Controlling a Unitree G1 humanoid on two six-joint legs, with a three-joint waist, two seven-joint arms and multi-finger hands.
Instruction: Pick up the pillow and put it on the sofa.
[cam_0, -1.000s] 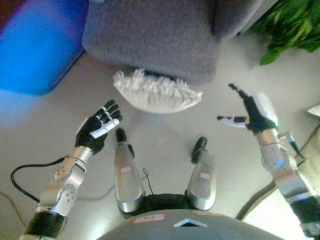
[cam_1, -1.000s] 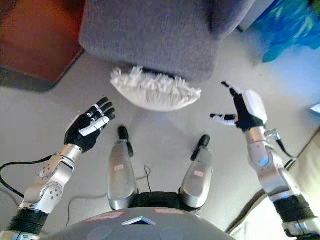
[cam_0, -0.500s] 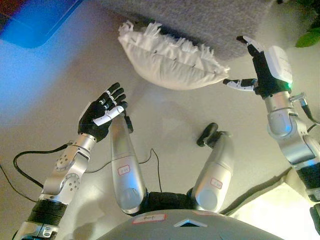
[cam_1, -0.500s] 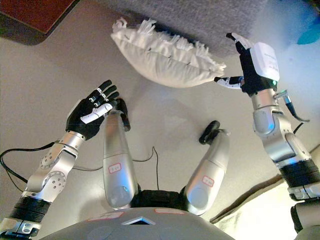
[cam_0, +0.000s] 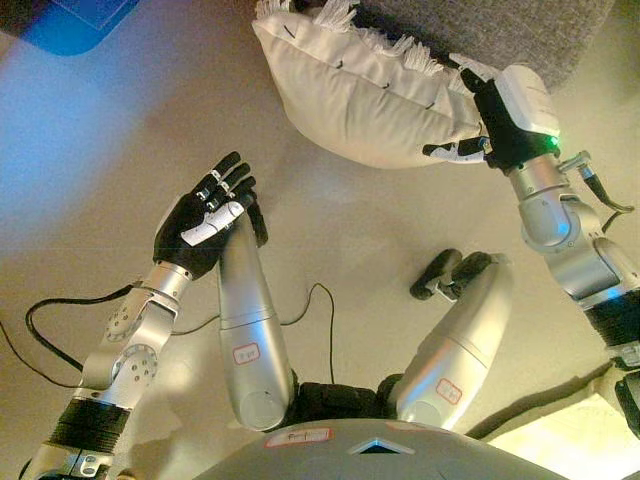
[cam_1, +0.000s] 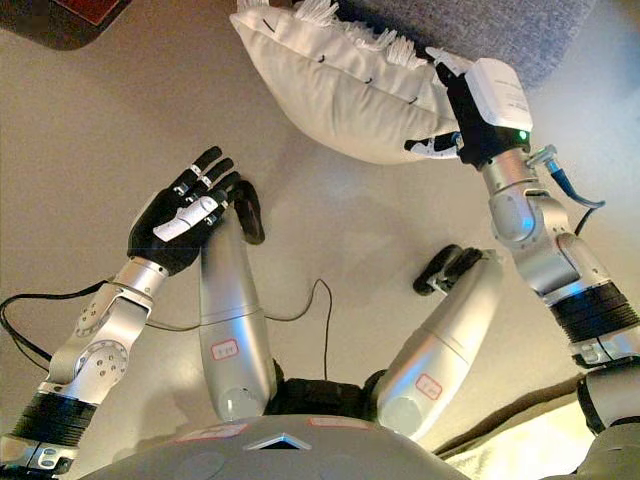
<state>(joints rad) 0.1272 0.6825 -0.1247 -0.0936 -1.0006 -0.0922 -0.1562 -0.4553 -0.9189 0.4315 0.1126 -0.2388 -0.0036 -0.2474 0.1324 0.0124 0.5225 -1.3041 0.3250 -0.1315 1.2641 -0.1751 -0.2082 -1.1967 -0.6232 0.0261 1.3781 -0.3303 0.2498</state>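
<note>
On the left, the left hand (cam_0: 203, 221) hangs above the floor (cam_0: 110, 140), palm up, its fingers straight and apart, holding nothing and well clear of the pillow. The pillow (cam_0: 355, 95), white with a fringe along its far edge, lies on the floor against the foot of the grey sofa (cam_0: 500, 28), in the far middle of the scene. At its right end the right hand (cam_1: 470, 115) touches it, fingers spread over the fringed corner and a white-tipped thumb under the seam, not clearly clamped. To do the pick-up well, I judge the left hand should come in to the pillow's left end so both palms squeeze it evenly before lifting it to the seat. No readable writing shows on the pillow or sofa.
</note>
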